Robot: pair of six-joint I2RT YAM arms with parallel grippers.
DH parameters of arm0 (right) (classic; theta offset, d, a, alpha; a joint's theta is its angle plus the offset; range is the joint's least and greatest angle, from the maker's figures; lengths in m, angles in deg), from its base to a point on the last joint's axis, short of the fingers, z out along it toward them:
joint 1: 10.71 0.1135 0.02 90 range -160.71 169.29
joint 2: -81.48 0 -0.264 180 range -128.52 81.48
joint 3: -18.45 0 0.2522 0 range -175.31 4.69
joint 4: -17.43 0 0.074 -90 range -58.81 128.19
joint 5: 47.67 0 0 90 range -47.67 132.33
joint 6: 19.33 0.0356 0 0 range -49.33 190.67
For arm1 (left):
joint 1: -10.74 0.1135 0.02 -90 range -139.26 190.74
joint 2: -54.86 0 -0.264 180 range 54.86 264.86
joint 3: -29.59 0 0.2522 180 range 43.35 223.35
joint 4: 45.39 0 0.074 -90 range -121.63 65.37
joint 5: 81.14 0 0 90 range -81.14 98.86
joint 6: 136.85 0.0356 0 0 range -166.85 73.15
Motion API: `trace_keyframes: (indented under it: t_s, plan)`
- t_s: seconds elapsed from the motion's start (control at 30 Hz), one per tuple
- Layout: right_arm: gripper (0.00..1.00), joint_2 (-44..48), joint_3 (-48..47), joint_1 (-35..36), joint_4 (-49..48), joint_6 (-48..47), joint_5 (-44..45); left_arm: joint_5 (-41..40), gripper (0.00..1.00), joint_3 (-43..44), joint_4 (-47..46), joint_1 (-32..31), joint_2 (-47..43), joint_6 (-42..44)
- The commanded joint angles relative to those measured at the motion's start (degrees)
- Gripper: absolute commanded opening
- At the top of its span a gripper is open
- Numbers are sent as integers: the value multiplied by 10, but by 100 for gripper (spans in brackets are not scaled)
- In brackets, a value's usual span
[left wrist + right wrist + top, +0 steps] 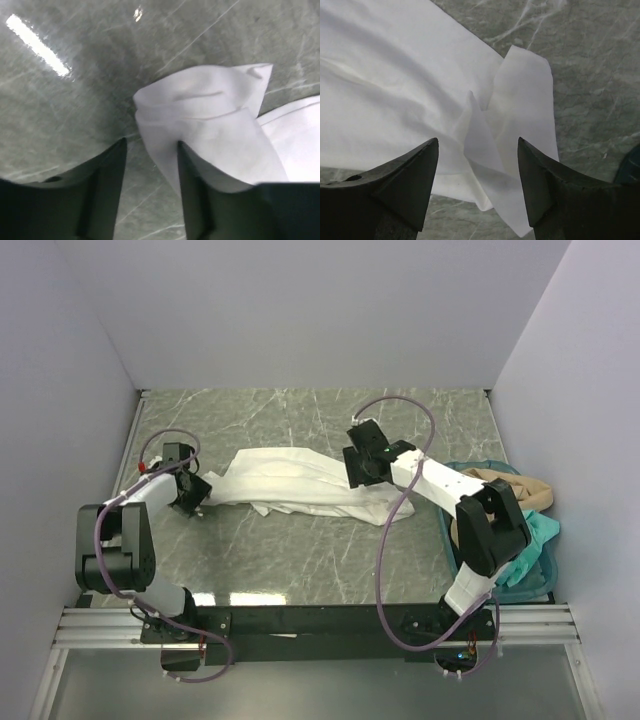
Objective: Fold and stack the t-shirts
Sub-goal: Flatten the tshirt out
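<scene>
The bench [300,560] is green-grey stone with pale lines, and a light shines on it. Plain pale walls [300,310] stand on three sides.

The white t-shirt [290,480] lies in a long bunched strip across the middle. There is bare bench in front of it and behind it.

My left hand [151,150] is at the shirt's left end. Its fingers are apart, with a folded corner of cloth against one finger and bare bench in the gap.

My right hand [477,145] is at the right end. Its fingers are wide, and a little peak of cloth stands between them, not pinched.

At the right edge the teal basket [522,590] holds the tan t-shirt [520,490] and the teal t-shirt [535,535]. My right arm covers part of them.

The white t-shirt is so bunched that I cannot tell sleeve from hem.
</scene>
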Motion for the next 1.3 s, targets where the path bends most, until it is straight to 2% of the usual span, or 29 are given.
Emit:
trace_keyframes:
  t_s: [0.0, 0.03, 0.07, 0.1, 0.13, 0.17, 0.3, 0.47, 0.67, 0.9, 1.0, 1.1, 1.13, 1.27]
  plan:
    - [70, -11, -8, -3, 1, -8, 28, -10, 48, 29, -41, 1, 16, 7]
    - [69, -14, -4, -4, -1, -8, 29, -10, 41, 31, -44, 1, 29, 10]
    - [58, -22, -3, -5, -1, -7, 29, -6, 33, 40, -45, 1, 36, 12]
    - [49, -26, -3, -6, 1, -5, 34, -4, 12, 45, -46, 1, 43, 21]
    - [43, -27, -3, -7, 3, 0, 40, 0, 1, 50, -48, 1, 53, 24]
    - [38, -27, -1, -8, 1, 0, 46, 2, 1, 56, -50, 1, 57, 26]
    - [38, -31, -1, -16, 6, -3, 37, 1, 1, 54, -75, 1, 44, 42]
    - [46, -27, 21, -15, -7, -14, -26, 6, 1, 31, -105, 1, -6, 48]
    - [49, -12, 48, -15, -41, -24, -98, 20, 1, 20, -107, 0, -12, 53]
    - [48, -27, 53, -16, -35, -15, -58, 10, 1, 0, -108, 0, -29, 54]
    - [39, -25, 55, -16, -25, -4, -31, 1, 1, 3, -100, 0, -36, 54]
    - [20, -20, 62, -16, -11, 11, -15, -3, 1, 2, -96, 0, -51, 53]
    - [0, -15, 64, -16, -9, 18, -5, -5, 1, 0, -94, 0, -55, 52]
    - [0, 30, 81, -15, -10, 34, 18, -4, 1, 5, -84, 0, -78, 53]
